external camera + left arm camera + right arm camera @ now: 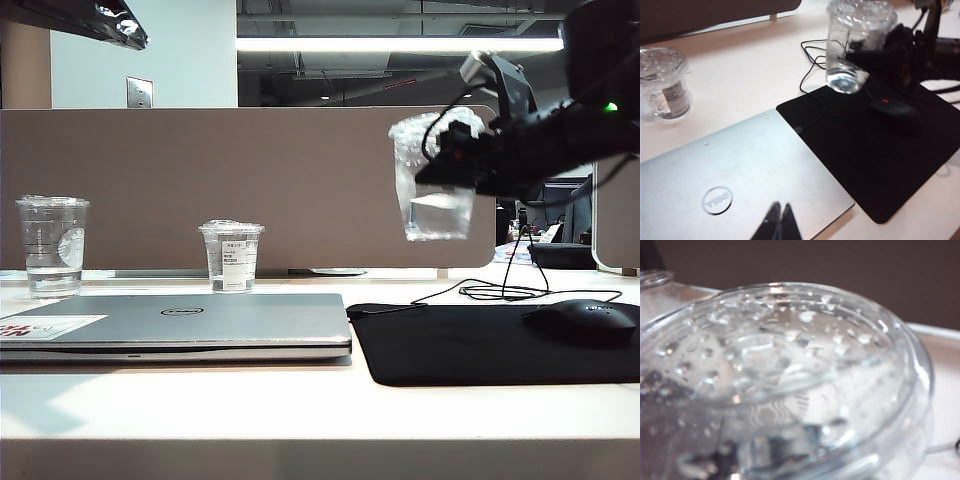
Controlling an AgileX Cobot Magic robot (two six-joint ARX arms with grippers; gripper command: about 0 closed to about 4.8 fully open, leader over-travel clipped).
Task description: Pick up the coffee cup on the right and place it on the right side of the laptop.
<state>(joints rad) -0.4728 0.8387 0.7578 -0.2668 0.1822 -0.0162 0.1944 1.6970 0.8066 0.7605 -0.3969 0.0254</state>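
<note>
Three clear cups appear around the closed laptop (190, 320), the landmark for all positions given. Coffee cup (432, 180): raised off the table, beyond the laptop's right edge, above the far part of the black mouse mat (480, 345) that lies just beside the laptop on that side; a little water sits in its base. Right gripper (455, 170): clamped across the coffee cup's side wall, its dark arm reaching in from the right; in the right wrist view the cup's beaded lid (790, 370) fills the frame. Left gripper (778, 222): poised above the near edge of the laptop lid, fingertips pressed together, nothing between them. Labelled cup (231, 255): stands behind the laptop. Sticker cup (53, 245): stands behind the laptop's left corner. Mouse (580, 320): on the mat, well right of the laptop.
</note>
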